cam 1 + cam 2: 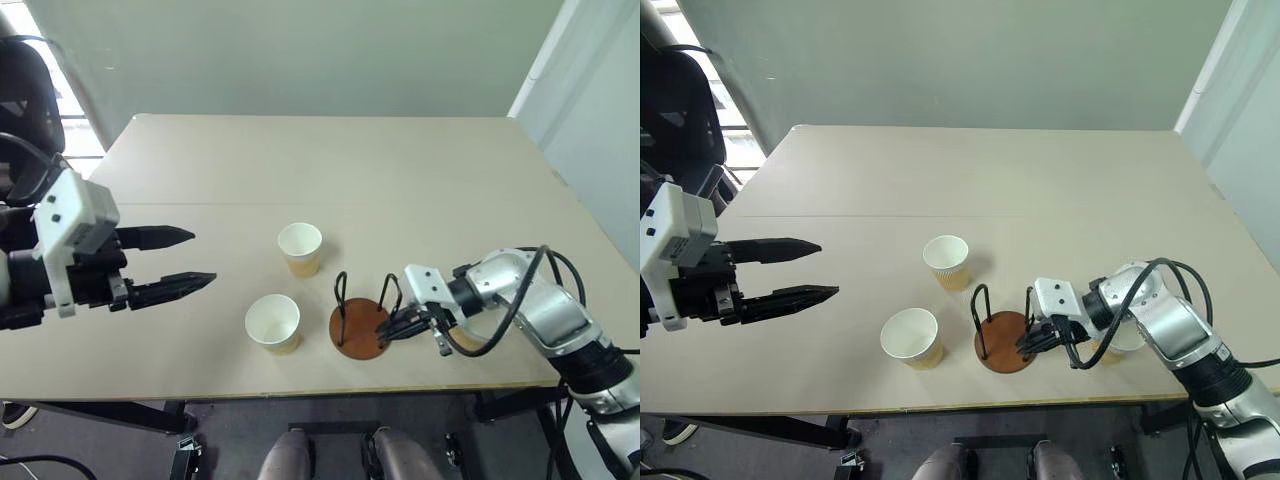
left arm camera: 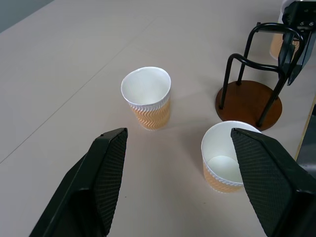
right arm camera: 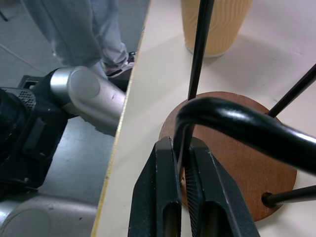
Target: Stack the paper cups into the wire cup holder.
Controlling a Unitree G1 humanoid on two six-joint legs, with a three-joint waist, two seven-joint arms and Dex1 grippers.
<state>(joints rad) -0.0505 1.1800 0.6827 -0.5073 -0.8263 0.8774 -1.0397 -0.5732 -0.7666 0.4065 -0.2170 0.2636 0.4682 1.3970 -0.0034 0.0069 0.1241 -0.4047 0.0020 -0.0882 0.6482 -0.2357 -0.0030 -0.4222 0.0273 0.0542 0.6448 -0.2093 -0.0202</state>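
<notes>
1. Right gripper (image 1: 402, 327) clamped on one wire loop of the wire cup holder (image 1: 360, 327); fingers (image 3: 165, 197) pinched together either side of the wire in the right wrist view; probably gripped there to steady or shift the holder, since a light base would slide under a cup pushed in.
2. Holder upright near the front edge of the table (image 1: 330, 170), right of centre; disc base flat on the top; nothing inside the loops yet.
3. Left gripper (image 1: 180, 260) spread wide, holding nothing, hovering above the table's left front part, well apart from the cups; fingers (image 2: 106, 163) aimed toward both cups in the left wrist view; looks staged for a pick.
4. Two paper cups upright, mouths up: near cup (image 1: 273, 323) close to the front edge, just left of the holder; far cup (image 1: 300, 249) further in toward the table's middle; apart from each other and from the holder.
5. Third cup (image 1: 1118, 343) partly hidden behind the right forearm, near the front edge, right of the holder.
6. Judgement: no stacking done; near cup the obvious first pick, mouth-up already suiting a straight drop between the loops.
</notes>
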